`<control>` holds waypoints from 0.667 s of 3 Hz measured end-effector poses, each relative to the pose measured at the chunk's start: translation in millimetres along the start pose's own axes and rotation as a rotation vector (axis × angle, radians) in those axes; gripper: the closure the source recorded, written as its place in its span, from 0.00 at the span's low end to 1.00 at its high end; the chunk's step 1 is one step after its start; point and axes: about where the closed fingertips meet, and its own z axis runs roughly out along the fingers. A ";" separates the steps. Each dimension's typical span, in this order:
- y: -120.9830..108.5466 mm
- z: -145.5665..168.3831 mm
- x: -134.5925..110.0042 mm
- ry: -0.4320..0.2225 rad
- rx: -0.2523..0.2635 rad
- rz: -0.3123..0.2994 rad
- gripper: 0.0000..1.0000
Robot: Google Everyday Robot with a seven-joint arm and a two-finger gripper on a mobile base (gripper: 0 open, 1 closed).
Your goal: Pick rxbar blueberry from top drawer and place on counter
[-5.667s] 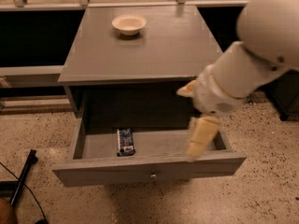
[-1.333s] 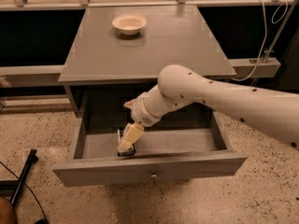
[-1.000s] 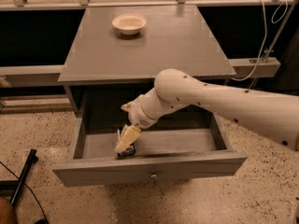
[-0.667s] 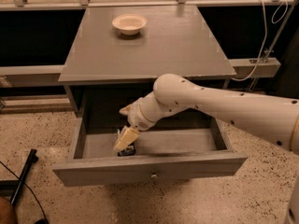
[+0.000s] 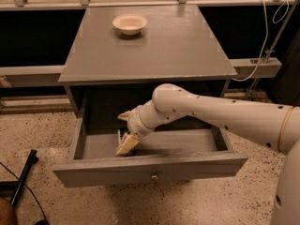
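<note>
The tool point(image 5: 126, 145) is seen low inside the top drawer point(image 5: 187, 165), left of the frame's centre, pressed down onto the drawer floor. It is apart, not clamped. Only small parts of the rxbar blueberry point(image 5: 134, 150) are seen at the tool's lower right edge and above its front finger; the rest is covered by the tool. The white arm point(image 5: 211, 111) is stretched in from the right edge, over the drawer's right half. The drawer is pulled open, and its front panel is marked by a small knob point(image 5: 153, 176). Above, the tabletop point(image 5: 154, 50) is occupied only by a cream bowl point(image 5: 130, 23) near its far edge. A black rod point(image 5: 23, 177) is laid on the speckled floor at lower left. Compared with the frame just before, the tool has been shifted slightly left and lower, and more of the bar is hidden.
</note>
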 end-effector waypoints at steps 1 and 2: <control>1.9 7.5 6.3 -0.008 -0.010 -0.026 0.11; 5.2 11.4 13.9 -0.014 -0.021 -0.039 0.12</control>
